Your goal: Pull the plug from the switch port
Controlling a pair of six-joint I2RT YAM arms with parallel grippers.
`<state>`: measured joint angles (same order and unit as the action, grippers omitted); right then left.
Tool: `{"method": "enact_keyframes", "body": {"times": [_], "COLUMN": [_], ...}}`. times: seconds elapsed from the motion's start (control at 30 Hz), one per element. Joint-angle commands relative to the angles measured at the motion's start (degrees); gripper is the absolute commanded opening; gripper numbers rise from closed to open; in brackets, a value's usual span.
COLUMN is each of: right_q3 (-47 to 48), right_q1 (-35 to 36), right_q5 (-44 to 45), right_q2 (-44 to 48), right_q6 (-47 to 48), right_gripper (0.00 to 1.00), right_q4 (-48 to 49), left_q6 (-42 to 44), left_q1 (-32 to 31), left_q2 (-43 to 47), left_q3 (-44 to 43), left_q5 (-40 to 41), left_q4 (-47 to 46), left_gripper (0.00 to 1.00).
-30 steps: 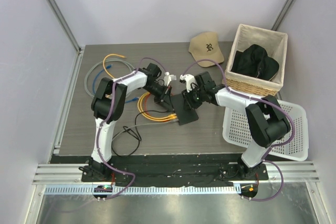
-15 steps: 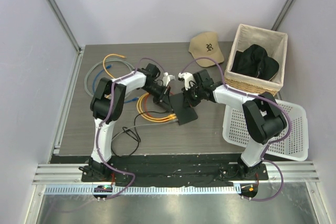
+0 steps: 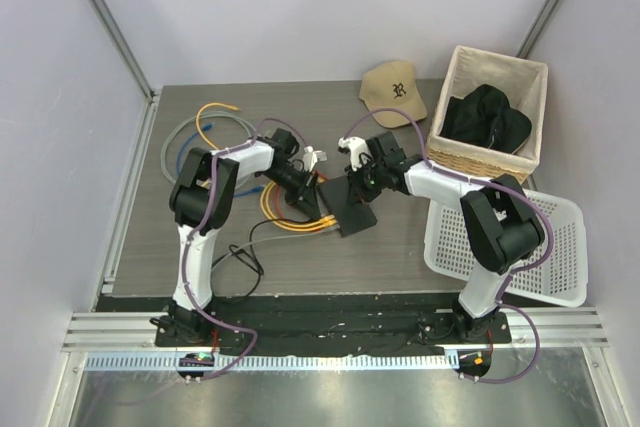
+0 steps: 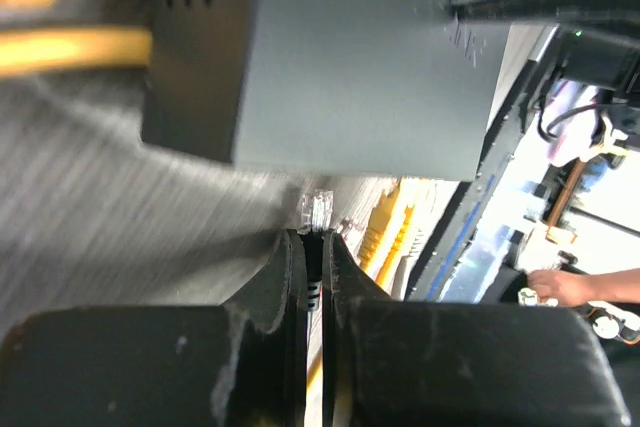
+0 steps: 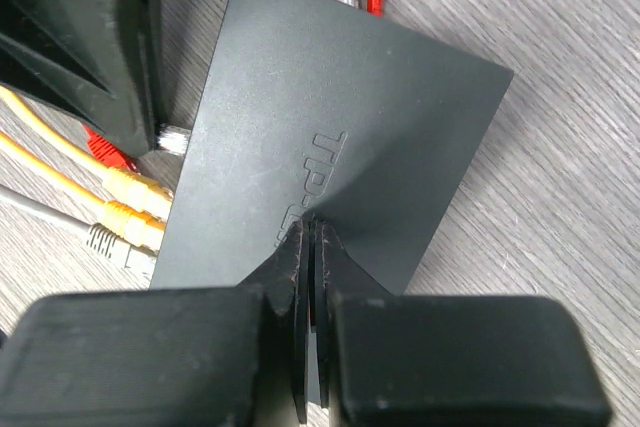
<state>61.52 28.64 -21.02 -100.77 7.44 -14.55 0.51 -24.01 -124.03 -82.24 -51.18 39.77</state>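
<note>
The left hand has drifted a little toward the left of the top view, and the small flat black rectangular switch [image 3: 350, 211] has stayed in place. It lies on the dark wood-grain bench [image 3: 300, 117] at centre frame, between the two hands, turned at an angle to the bench edges.

The right hand [image 5: 310, 232] has its fingers pressed together, tips bearing down on the switch's top face [image 5: 330, 137]. The left hand [image 4: 312, 237] sits at the port edge on the left, closed on what appears to be a clear-tipped plug [image 4: 315, 209]. In the right wrist view the plug's tip [image 5: 172, 139] is right at the switch's side wall; whether it has left the port I cannot tell.

Pulling free looks to mean moving leftward, straight off that edge. Yellow plugged cables [image 5: 130, 202] and a grey plug [image 5: 110, 242] crowd just beside the path.
</note>
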Motion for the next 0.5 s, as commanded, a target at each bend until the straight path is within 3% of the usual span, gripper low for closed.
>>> {"method": "enact_keyframes", "body": {"times": [0.0, 0.23, 0.47], "right_q3": [-1.2, 2.9, -1.0], "right_q1": [0.8, 0.9, 0.9], "right_q5": [1.6, -2.2, -1.8], "right_q2": [-1.7, 3.0, 4.4], "right_q6": [0.0, -2.1, -1.8], "right_gripper": [0.01, 0.01, 0.01], "right_q4": [-8.8, -9.1, -7.6], "left_q6": [4.3, 6.4, 14.0], "left_q1": [-0.1, 0.0, 0.5], "left_q2": [-5.3, -6.7, -0.3], "left_q3": [-4.6, -6.0, -6.2], "left_q5": [4.6, 1.8, 4.5], "left_q4": [4.1, 4.6, 11.8], "left_gripper": [0.0, 0.0, 0.0]}}
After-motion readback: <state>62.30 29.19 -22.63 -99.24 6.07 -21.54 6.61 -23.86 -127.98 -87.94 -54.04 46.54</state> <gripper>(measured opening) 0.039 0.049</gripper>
